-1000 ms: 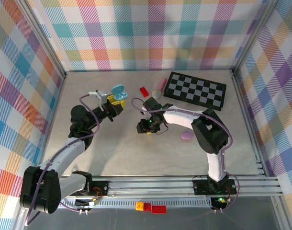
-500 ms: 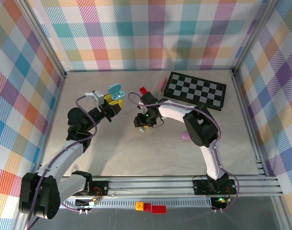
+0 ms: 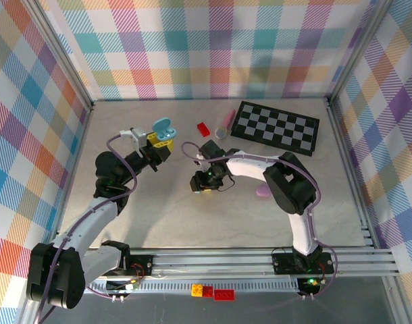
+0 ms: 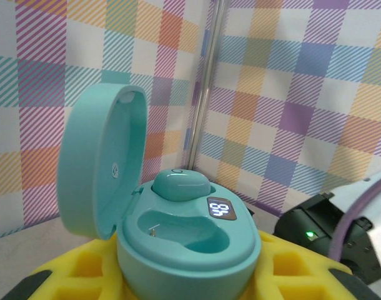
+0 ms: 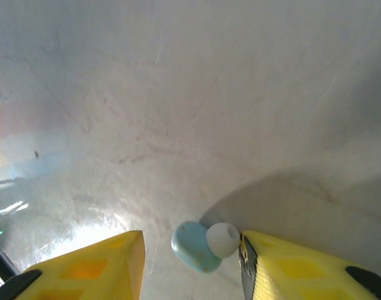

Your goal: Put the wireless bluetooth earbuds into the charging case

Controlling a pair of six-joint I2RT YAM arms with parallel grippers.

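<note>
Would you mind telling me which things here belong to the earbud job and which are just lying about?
Job in hand: teal charging case, lid open, in the left fingers; seated teal earbud in it; loose teal earbud on the table between the right fingers.
Lying about: checkerboard; red brick; purple oval case; pink object beside the board.

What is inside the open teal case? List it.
One teal earbud sits in the rear slot of the case; the near slot is empty. The floor under the earbud is hidden.
</note>
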